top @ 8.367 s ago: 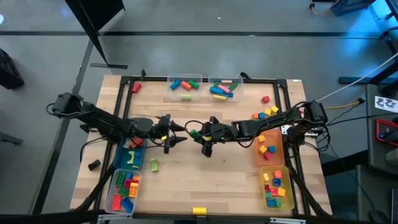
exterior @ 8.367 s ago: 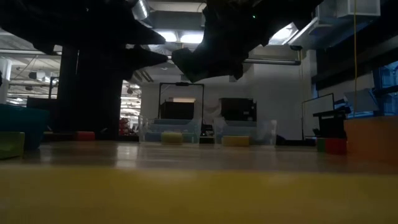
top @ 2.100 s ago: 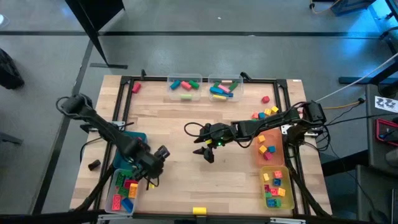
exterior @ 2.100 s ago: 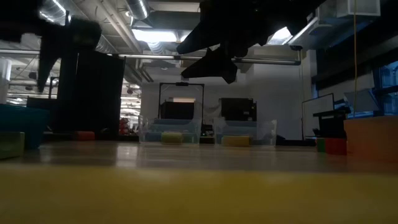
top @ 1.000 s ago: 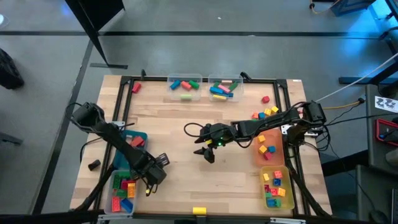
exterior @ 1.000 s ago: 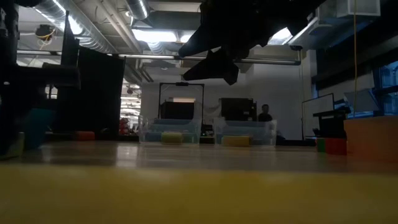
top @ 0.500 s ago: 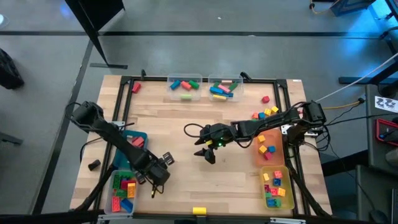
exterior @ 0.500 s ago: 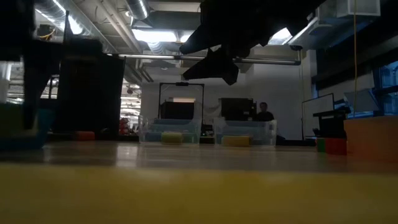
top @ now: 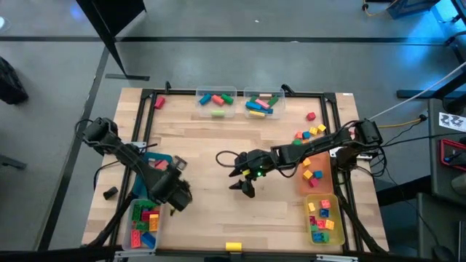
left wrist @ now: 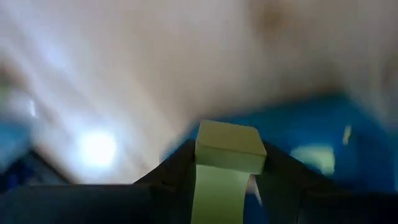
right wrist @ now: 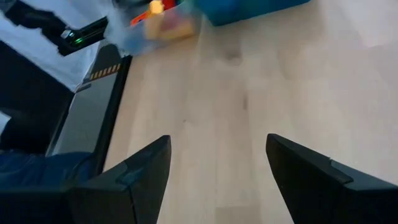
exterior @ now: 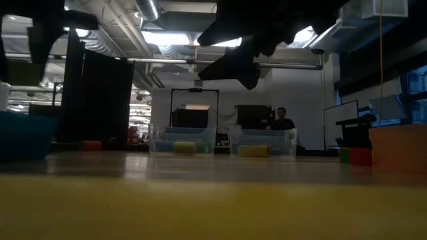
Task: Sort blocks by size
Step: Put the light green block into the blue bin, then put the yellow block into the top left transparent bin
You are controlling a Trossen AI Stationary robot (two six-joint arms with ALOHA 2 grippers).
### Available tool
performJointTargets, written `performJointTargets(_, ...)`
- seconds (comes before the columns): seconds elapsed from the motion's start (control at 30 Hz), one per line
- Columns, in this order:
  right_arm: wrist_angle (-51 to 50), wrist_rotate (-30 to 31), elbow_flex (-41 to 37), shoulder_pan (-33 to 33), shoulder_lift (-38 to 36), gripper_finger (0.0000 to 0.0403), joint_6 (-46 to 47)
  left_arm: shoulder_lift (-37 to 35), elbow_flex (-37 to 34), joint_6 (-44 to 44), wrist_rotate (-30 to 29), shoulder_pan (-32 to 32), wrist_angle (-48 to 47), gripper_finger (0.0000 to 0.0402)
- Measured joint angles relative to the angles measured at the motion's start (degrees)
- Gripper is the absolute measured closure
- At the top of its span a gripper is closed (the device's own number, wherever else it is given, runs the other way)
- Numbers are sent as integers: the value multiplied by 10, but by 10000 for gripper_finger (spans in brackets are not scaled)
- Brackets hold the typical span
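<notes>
— Left gripper (left wrist: 227,180) clamps a pale green plastic block (left wrist: 229,147) near the blue plastic bin (top: 162,159); right gripper (top: 244,183) hovers wide open.

— Remaining? Small loose coloured blocks (top: 312,132) on the wooden surface (top: 218,145).

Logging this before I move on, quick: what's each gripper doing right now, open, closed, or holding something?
Left gripper: closed on a light green block, near the blue bin.
Right gripper: open, holding nothing, above bare table.
</notes>
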Motion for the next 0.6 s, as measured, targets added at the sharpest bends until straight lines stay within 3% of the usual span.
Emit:
performJointTargets(0.13, 0, 0, 0, 20, 0, 139, 0, 0, -12, -70, 16, -2, -84, 273)
performJointTargets(0.6, -4, 1, 0, 74, 0, 139, -1, 4, -71, -153, 13, -1, -57, 228)
